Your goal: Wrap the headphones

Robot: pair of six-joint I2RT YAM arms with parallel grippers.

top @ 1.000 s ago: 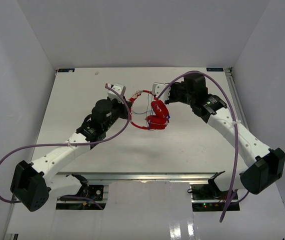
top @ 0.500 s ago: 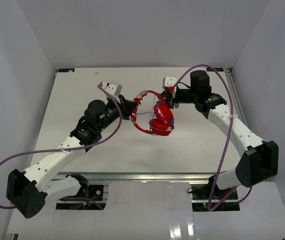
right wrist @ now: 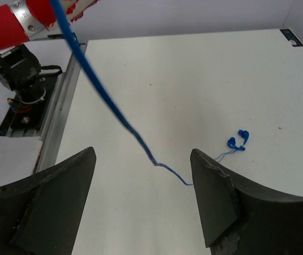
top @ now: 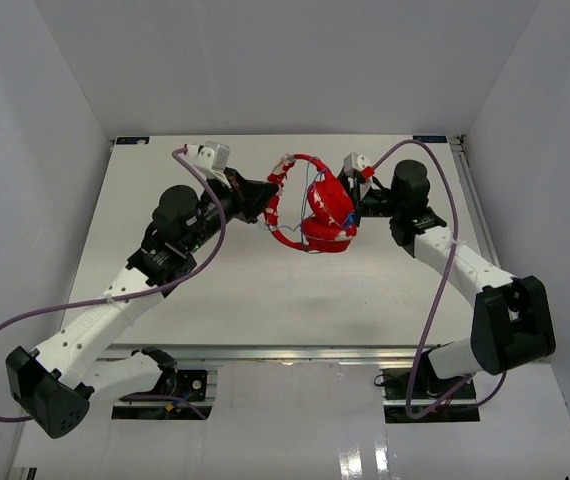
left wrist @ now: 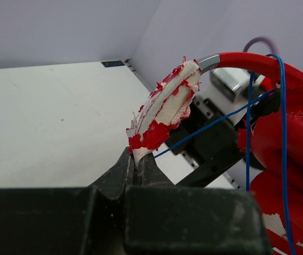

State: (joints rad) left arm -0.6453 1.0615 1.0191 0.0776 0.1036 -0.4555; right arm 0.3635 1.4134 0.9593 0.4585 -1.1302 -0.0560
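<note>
Nearest, the left hand (left wrist: 138, 166) was clenched on the very tip of the headphones' (top: 323, 212) headband (left wrist: 167, 103). It pinched flaking red-and-white padding rather than solid band, so the whole set seemed to hang from that one thin grip above the middle of the desk (top: 265, 290). The padding could have torn or slipped out and dropped the earcups (left wrist: 300, 159). Just beyond, the right hand (right wrist: 142, 159) stood released, fingers wide apart and grasping nothing. The thin blue cable (right wrist: 111, 109) ran loose between them down to a pair of earbuds (right wrist: 237, 139), which lay on the desk farther off. With that slack, the strands crossing the earcups might have unwound, or the trailing cable might have snagged a finger.
</note>
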